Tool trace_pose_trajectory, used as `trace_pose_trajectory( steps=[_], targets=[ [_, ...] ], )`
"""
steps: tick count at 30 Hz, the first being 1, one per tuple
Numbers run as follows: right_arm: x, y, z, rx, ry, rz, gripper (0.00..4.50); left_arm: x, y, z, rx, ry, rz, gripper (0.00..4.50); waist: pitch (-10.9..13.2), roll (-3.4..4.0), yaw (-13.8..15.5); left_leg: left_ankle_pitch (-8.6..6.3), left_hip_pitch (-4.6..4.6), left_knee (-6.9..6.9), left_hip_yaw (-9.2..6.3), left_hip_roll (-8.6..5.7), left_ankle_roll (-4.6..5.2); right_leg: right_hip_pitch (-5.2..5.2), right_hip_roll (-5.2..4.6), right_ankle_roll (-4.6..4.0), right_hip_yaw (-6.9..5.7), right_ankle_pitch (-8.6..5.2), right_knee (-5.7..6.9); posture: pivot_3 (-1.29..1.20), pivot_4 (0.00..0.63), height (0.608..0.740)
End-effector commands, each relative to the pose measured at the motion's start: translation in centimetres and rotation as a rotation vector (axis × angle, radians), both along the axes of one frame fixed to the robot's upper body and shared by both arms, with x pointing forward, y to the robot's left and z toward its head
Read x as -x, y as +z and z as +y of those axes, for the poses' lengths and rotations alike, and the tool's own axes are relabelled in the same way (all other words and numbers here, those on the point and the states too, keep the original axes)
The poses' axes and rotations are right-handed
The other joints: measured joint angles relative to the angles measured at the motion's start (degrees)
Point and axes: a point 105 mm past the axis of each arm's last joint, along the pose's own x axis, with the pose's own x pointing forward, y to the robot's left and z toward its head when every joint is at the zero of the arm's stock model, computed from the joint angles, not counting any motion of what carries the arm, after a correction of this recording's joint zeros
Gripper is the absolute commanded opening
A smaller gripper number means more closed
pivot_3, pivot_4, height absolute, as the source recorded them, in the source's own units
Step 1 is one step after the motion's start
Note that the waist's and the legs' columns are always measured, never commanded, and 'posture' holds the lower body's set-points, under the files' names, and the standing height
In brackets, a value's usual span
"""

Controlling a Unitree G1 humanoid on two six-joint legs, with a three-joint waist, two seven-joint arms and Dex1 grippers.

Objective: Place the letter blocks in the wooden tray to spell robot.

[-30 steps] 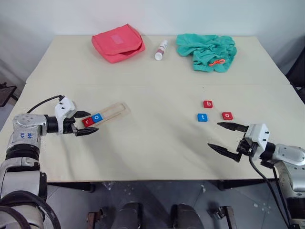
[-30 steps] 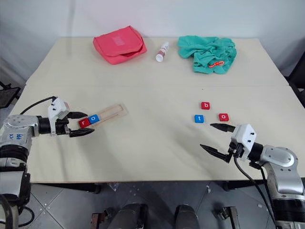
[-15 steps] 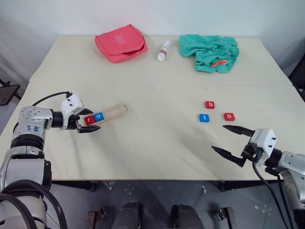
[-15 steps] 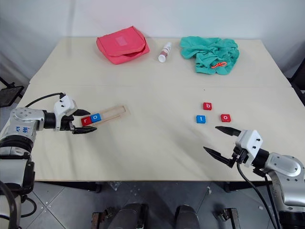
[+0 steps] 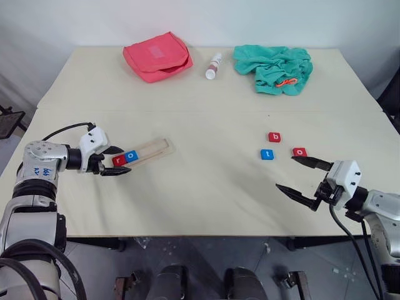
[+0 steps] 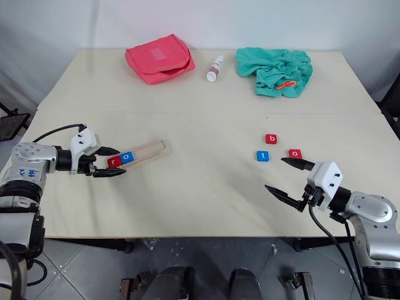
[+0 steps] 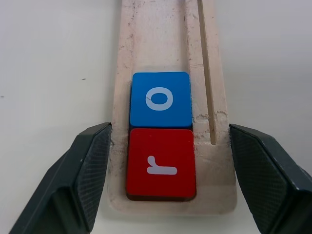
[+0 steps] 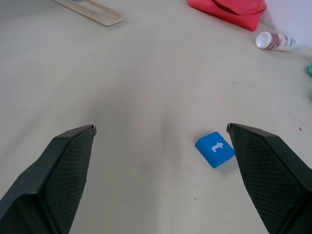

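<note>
The wooden tray [image 5: 153, 149] lies slanted on the left of the table. A red r block [image 7: 161, 162] sits at its near end with a blue o block [image 7: 160, 99] right behind it. My left gripper [image 5: 120, 160] straddles that end, one finger [image 7: 90, 170] pressed to each side of the wood. On the right lie a red b block [image 5: 274, 137], a blue t block [image 5: 267, 154] and a red o block [image 5: 300, 152]. My right gripper [image 5: 286, 172] hovers wide open just in front of them, holding nothing.
A red pouch [image 5: 156, 55], a small white bottle [image 5: 212, 65] and a crumpled teal cloth [image 5: 274, 67] lie along the far side of the table. Bare tabletop stretches between the tray and the loose blocks. The table's front edge runs just below both grippers.
The left gripper has turned a little and the tray's near end has swung with it, so the tray lies slightly flatter. The right gripper stays put and open.
</note>
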Motion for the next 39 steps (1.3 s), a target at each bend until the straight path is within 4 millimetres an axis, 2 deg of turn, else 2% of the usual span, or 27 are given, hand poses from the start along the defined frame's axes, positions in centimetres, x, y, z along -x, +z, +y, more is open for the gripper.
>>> trace_pose_trajectory(
  steps=[1, 4, 9, 15, 22, 30, 39],
  targets=[
    [0.0, 0.6, -0.2, 0.011, 0.017, -0.005, 4.5, 0.5, -0.4, -1.6, 0.004, -0.095, 0.024, 3.39, 0.0, 0.0, 0.15, 0.0, -0.01, 0.02, -0.02, -0.01, 0.0, 0.0, 0.0, 0.0, 0.0, 0.0, 0.0, 0.0, 0.15, 0.74],
    [0.0, 0.4, -0.3, 0.021, 0.036, 0.019, 4.5, 0.4, 0.6, -3.7, 0.034, -0.166, -0.015, 3.39, 0.0, 0.0, 0.54, 0.0, -0.03, 0.05, -0.05, -0.02, 0.01, 0.01, -0.02, 0.0, 0.01, 0.0, 0.0, 0.0, 0.15, 0.74],
    [0.1, 0.2, -1.0, 0.053, 0.068, 0.066, 4.5, 0.4, 1.2, -7.4, 0.007, -0.263, -0.044, 3.39, 0.02, -0.02, 0.87, 0.0, -0.09, 0.11, -0.06, -0.02, 0.01, 0.01, -0.01, 0.0, 0.01, 0.0, -0.01, 0.0, 0.15, 0.74],
    [0.1, -0.3, -2.9, 0.081, 0.051, 0.103, 4.5, 0.1, 2.2, -13.1, 0.021, -0.329, -0.076, 3.39, 0.02, -0.04, 1.34, 0.01, -0.13, 0.14, -0.05, -0.02, 0.02, 0.02, -0.01, 0.0, 0.01, 0.0, -0.02, 0.0, 0.15, 0.74],
    [0.8, -1.0, -4.5, 0.081, -0.003, 0.124, 4.5, 1.4, 2.5, -19.0, 0.03, -0.441, -0.087, 3.39, 0.04, -0.06, 1.49, 0.01, -0.16, 0.14, -0.03, -0.01, 0.02, 0.01, 0.0, 0.0, 0.0, 0.0, -0.09, 0.0, 0.15, 0.74],
    [2.0, -1.4, -6.2, 0.085, -0.073, 0.134, 4.5, 3.6, 1.3, -22.1, -0.014, -0.518, -0.065, 3.39, 0.04, -0.06, 1.48, 0.01, -0.2, 0.14, -0.02, 0.0, 0.03, 0.06, 0.01, 0.0, 0.02, 0.0, -0.22, 0.0, 0.15, 0.74],
    [2.9, -1.3, -6.6, 0.08, -0.109, 0.125, 4.5, 4.1, 0.3, -23.8, -0.073, -0.504, -0.088, 3.39, 0.04, -0.06, 1.61, 0.02, -0.19, 0.15, -0.05, 0.0, 0.04, 0.18, 0.03, 0.0, 0.02, 0.0, -0.39, 0.0, 0.15, 0.74]
  ],
)
